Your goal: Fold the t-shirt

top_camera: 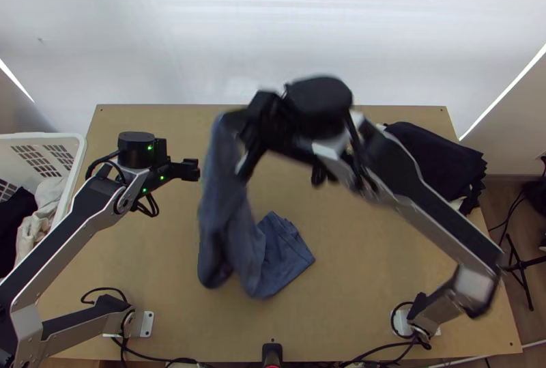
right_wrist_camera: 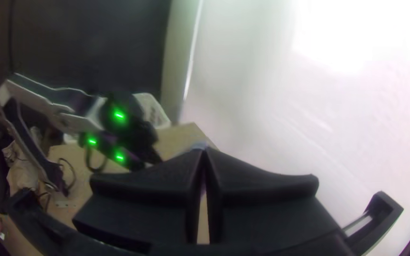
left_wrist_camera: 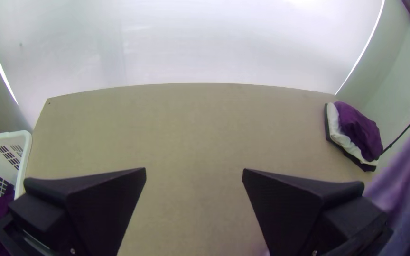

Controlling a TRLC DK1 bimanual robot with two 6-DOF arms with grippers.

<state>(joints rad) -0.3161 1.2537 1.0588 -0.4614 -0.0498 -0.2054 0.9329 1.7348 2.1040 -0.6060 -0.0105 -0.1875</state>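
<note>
At the left, a white plastic basket with slotted sides (top_camera: 48,136) holds loose dark and pale garments (top_camera: 34,231), probably laundry waiting its turn, kept beside the folding space. Next comes the left gripper (left_wrist_camera: 194,169), its black fingers spread wide with nothing between them; it seems placed close to the shirt so it can take a second hold. The blue-grey cloth t-shirt (top_camera: 228,211) hangs left of the middle of the light wooden table (top_camera: 362,272), its lower part bunched on the wood. The right gripper (right_wrist_camera: 204,150), reaching across, has its fingers closed on the upper end, likely held high so the weight draws the fabric straight before folding. At the far right corner sits a stack of dark and white folded garments (top_camera: 433,160), presumably finished work set aside. No label or writing is legible on the cloth.
</note>
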